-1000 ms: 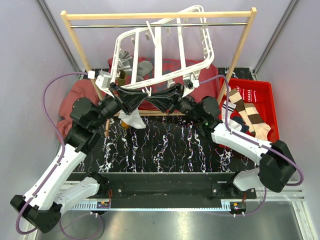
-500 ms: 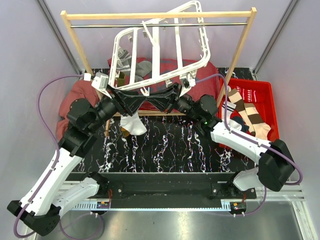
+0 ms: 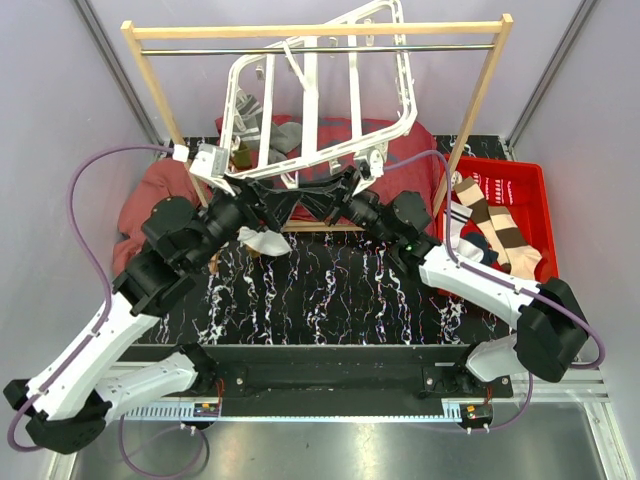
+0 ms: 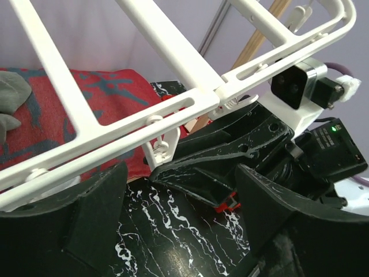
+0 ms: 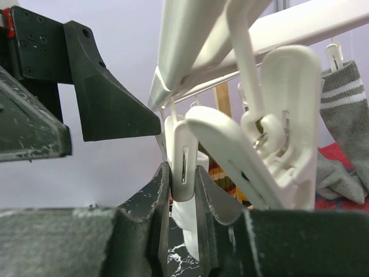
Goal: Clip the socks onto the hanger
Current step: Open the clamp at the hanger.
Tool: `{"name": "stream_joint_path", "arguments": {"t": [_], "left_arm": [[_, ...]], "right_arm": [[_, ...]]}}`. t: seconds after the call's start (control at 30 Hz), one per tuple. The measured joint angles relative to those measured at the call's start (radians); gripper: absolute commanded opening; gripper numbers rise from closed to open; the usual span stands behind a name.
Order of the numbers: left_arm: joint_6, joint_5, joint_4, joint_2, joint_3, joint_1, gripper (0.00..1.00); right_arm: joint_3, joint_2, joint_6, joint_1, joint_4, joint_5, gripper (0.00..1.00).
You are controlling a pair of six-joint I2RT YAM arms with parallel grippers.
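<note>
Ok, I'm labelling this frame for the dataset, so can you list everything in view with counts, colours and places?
table: one, black marbled, centre
wooden rail frame: one, pale wood, far side
hanger: one, white, tilted under the rail
clipped socks: about three, grey, striped, olive-brown, at the hanger's left side
loose sock: one, white, over the table's far edge
bin: one, red, right
bin socks: at least two, beige-brown striped, in the bin
red cloths: two, behind and left of the frame
clips: several, white, on the hanger's near bar
left gripper: black, open, under the hanger
right gripper: black, shut on a clip
</note>
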Motion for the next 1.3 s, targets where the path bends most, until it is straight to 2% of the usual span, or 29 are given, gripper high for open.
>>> {"name": "stream_joint_path", "arguments": {"t": [0.2, 0.5, 0.77, 1.03, 1.1, 1.17, 1.2, 1.27, 1.3], "left_arm": [[0.019, -0.18, -0.015, 0.055, 0.018, -0.097, 0.78], [0.039, -0.417, -0.042, 0.116, 0.056, -0.156, 0.66], [0.039, -0.47, -0.029, 0.165, 0.07, -0.159, 0.52], [0.044, -0.487, -0.023, 0.196, 0.089, -0.166, 0.33], [0.051, -0.492, -0.022, 0.202, 0.09, -0.168, 0.27], [0.066, -0.5, -0.022, 0.208, 0.092, -0.169, 0.17], [0.074, -0.506, -0.023, 0.211, 0.092, -0.169, 0.14], [0.089, -0.512, -0.023, 0.216, 0.092, -0.169, 0.06], [0.097, -0.515, -0.023, 0.217, 0.092, -0.169, 0.03]], "right_arm": [[0.0, 0.0, -0.06, 0.031, -0.014, 0.061, 0.0], [0.0, 0.0, -0.108, 0.053, -0.018, 0.099, 0.0], [0.0, 0.0, -0.135, 0.059, -0.026, 0.128, 0.0], [0.0, 0.0, -0.175, 0.067, -0.045, 0.148, 0.0], [-0.001, 0.002, -0.182, 0.067, -0.05, 0.158, 0.04], [-0.002, 0.006, -0.189, 0.068, -0.051, 0.166, 0.14], [-0.002, 0.009, -0.194, 0.068, -0.051, 0.167, 0.27], [-0.003, 0.011, -0.197, 0.068, -0.053, 0.174, 0.38], [-0.005, 0.011, -0.196, 0.069, -0.056, 0.174, 0.48]]}}
